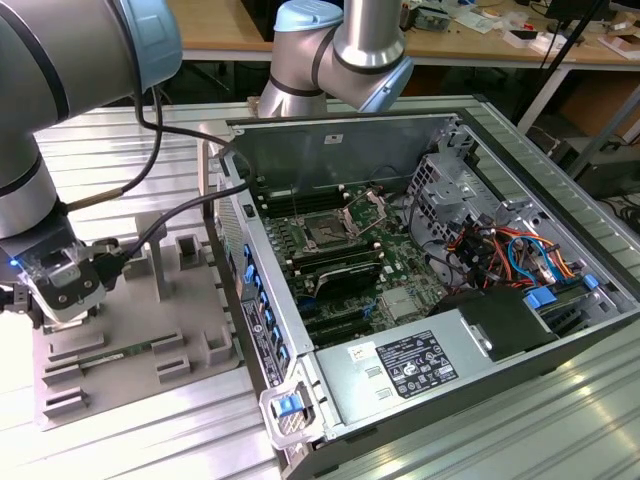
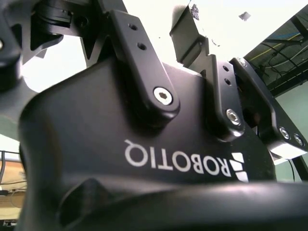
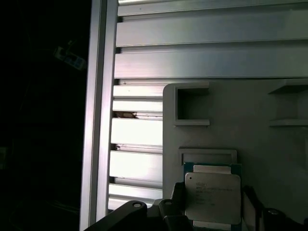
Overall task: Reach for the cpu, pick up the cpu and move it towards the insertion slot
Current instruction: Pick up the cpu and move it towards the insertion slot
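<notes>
In the first wrist view the cpu point(image 3: 212, 196), a flat square chip with a silvery top and a green rim, is held just above the grey plastic tray point(image 3: 269, 149). My gripper point(image 3: 214, 209) stands over it, and its two dark fingers point(image 3: 177, 204) press against the chip's opposite edges. In the exterior view the gripper point(image 1: 62, 300) hangs low over the tray point(image 1: 150, 340) at the exterior view's left. The insertion slot point(image 1: 325, 232), a dark socket with a shiny bracket, sits on the board inside the open computer case, far from the gripper.
The open computer case point(image 1: 420, 280) fills the exterior view's right, its metal side wall point(image 1: 250, 300) rising between the tray and the board. Raised blocks point(image 1: 188, 250) stand on the tray. Ribbed aluminium table point(image 3: 139, 130) lies around it. Cables point(image 1: 150, 130) hang from the arm.
</notes>
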You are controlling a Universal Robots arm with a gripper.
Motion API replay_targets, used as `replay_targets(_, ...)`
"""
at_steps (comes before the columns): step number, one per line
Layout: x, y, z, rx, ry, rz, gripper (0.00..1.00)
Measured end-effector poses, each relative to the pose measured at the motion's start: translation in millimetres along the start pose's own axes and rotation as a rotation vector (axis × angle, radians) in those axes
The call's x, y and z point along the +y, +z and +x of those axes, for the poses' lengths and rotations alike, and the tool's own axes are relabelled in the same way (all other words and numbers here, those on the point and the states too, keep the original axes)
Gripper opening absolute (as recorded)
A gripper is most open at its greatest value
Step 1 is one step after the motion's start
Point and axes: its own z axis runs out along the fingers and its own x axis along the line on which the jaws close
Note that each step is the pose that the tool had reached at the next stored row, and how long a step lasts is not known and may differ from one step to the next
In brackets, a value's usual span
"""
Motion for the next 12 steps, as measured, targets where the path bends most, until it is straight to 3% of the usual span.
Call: replay_targets(12,0.2,-5.7,0.0,0.0,0.0,0.0,0.55)
